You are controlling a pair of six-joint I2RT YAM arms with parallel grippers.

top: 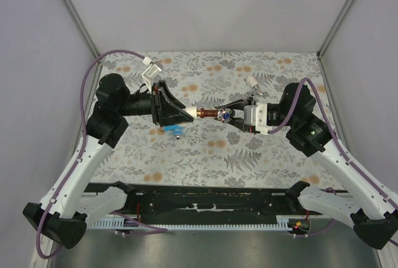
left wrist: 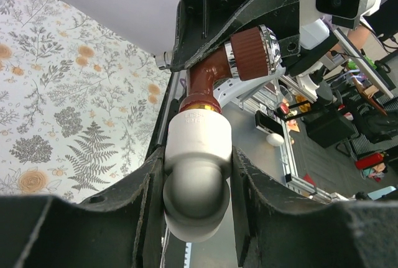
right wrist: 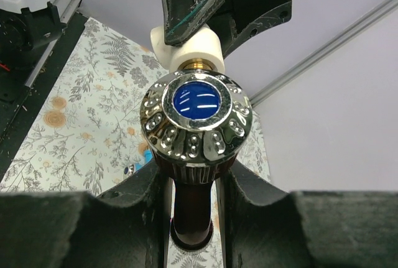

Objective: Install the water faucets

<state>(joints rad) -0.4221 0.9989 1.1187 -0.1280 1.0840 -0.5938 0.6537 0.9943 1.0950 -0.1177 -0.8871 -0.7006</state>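
Copper-toned faucet (right wrist: 196, 115) clamped in the right gripper (right wrist: 191, 181) jaws: dimpled glossy chrome metal knob, shiny blue inset cap, ribbed reddish-brown semi-gloss body, brass-looking ring at the stem; white pipe fitting (left wrist: 198, 143) clamped in the left gripper (left wrist: 198, 162) jaws: smooth matt plastic; fingers (left wrist: 124, 224) of both: black, matt, scuffed plastic; tablecloth (left wrist: 56, 94) behind the jaws: matt floral print.

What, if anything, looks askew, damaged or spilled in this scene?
Nothing stands out. The copper faucet, in the right gripper, sits straight in the white fitting held by the left gripper. A blue faucet lies loose on the table.
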